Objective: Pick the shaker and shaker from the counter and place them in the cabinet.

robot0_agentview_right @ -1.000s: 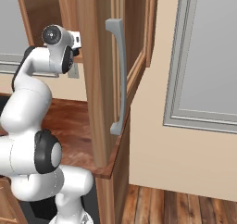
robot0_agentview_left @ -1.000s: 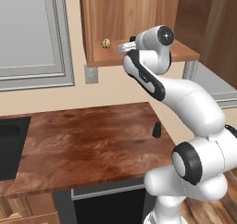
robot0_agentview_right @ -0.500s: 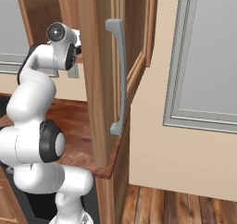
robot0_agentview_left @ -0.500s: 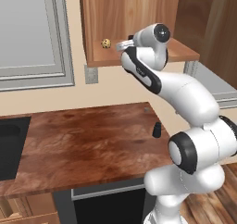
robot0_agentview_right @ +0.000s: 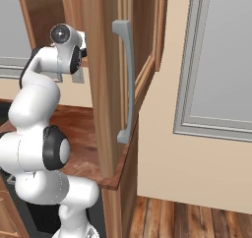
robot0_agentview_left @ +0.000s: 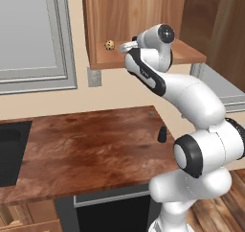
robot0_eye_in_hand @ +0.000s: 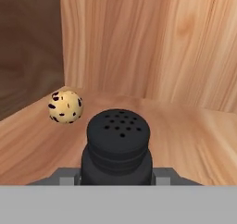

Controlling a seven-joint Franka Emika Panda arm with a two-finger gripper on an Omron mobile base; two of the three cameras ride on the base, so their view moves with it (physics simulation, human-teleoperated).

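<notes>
One black shaker with a perforated top stands upright between my fingers, which are shut on it inside the brown wood cabinet, just over its shelf. Whether its base touches the shelf is hidden. My gripper reaches in over the front of the cabinet's shelf. The other black shaker stands alone near the right end of the counter, below and right of my hand.
A tan speckled ball lies on the shelf left of the held shaker, also seen as a ball from the base. The open cabinet door with its grey handle stands right of the arm. A dark sink sits at the counter's left.
The hand has pushed a little further left into the cabinet with the shaker, and the arm has stretched toward the shelf. The shaker on the counter has not moved.
</notes>
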